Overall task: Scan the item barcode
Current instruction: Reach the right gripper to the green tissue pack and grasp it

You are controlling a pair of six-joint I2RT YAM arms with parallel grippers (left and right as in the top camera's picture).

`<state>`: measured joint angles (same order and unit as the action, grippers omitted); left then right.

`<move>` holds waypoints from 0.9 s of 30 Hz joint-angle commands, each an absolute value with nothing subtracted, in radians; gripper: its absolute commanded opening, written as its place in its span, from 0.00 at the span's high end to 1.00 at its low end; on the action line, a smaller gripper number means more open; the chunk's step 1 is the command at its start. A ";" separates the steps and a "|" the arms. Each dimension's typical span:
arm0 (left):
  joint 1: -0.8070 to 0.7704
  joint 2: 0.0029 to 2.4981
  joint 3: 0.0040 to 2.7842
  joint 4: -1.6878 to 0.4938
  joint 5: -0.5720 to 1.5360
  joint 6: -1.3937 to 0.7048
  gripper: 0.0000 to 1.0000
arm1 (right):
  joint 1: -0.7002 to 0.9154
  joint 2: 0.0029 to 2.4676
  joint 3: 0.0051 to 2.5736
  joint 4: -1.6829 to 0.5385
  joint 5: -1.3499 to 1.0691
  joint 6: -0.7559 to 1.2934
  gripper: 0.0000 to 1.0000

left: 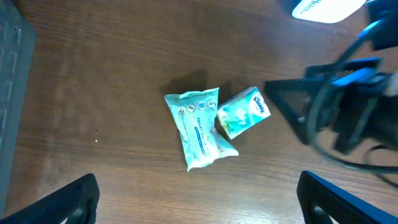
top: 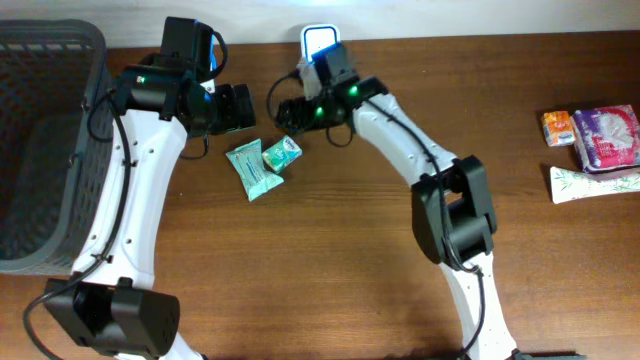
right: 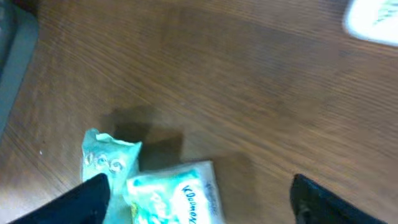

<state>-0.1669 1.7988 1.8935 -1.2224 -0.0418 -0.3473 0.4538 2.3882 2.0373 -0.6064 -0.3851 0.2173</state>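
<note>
Lying crinkly teal pouch (left: 198, 129) touching boxy tissue pack (left: 242, 112)

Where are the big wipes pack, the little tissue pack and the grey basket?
wipes pack (left: 198, 127), left wrist view, middle of its front.
tissue pack (left: 244, 112), left wrist view, middle of its printed face.
basket (top: 50, 38), overhead view, on its top rim.
</note>
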 commanded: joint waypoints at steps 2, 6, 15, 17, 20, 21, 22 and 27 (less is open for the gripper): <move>-0.165 1.800 1.897 -1.221 -0.049 -0.343 0.01 | 0.488 2.414 1.990 -0.582 -0.361 0.226 0.33; -0.165 1.800 1.897 -1.222 -0.049 -0.343 0.01 | 0.496 2.430 1.990 -0.650 -0.361 0.226 0.64; -0.165 1.800 1.897 -1.221 -0.049 -0.343 0.01 | 0.440 2.373 1.995 -0.814 -0.369 0.226 0.87; -0.165 1.800 1.897 -1.221 -0.049 -0.343 0.01 | 0.442 2.373 2.009 -0.780 -0.369 0.226 0.70; -0.165 1.800 1.897 -1.221 -0.049 -0.343 0.01 | 0.450 2.376 2.009 -0.654 -0.369 0.226 0.35; -0.165 1.800 1.897 -1.221 -0.049 -0.343 0.01 | 0.452 2.378 2.008 -0.627 -0.369 0.226 0.34; -0.165 1.800 1.897 -1.222 -0.049 -0.343 0.01 | 0.458 2.382 2.008 -0.607 -0.369 0.226 0.34; -0.165 1.800 1.897 -1.221 -0.049 -0.343 0.01 | 0.514 2.468 2.007 -0.579 -0.370 0.226 0.40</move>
<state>-0.1669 1.7988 1.8935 -1.2221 -0.0422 -0.3473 0.4786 2.4149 1.9953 -0.5812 -0.3706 0.2314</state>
